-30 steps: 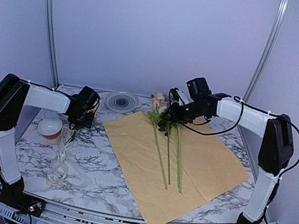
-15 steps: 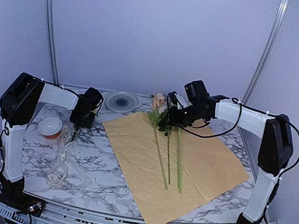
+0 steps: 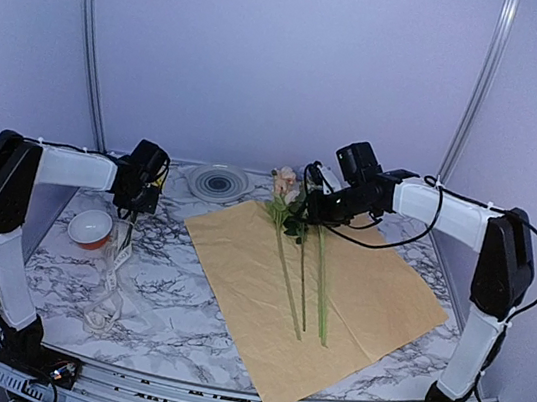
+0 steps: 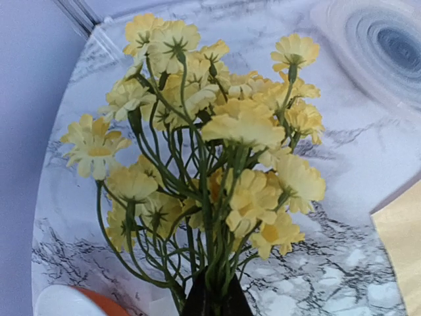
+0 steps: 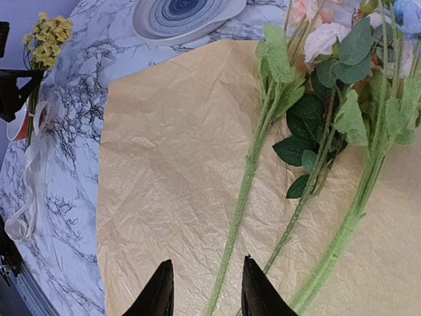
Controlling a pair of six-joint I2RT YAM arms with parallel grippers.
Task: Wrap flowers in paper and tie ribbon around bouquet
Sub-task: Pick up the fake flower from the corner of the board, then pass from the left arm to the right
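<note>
Top external, flowers (image 3: 301,267): stems run near-far on paper (image 3: 377,288), blossoms at far end.
Left hand (image 3: 148,173): clenched on yellow sprig (image 4: 223,145), blossoms pointing outward.
Right hand (image 5: 202,289): parted, grasping nothing.

L arm (image 3: 76,170), R arm (image 3: 444,209): white links, black joints, thin black cables (image 3: 435,221); R fingers (image 5: 158,293) black, tapered; bases (image 3: 19,346) prob. black.

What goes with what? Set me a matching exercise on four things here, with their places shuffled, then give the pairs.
Things:
1. yellow flowers
2. long-stemmed flowers
3. ribbon
4. striped plate

Places:
A. stems lying on the orange paper
B. at the far edge of the table
C. clamped in the left pincer
D. looped on the marble, left of the paper

Pairs: 1-C, 2-A, 3-D, 4-B
</note>
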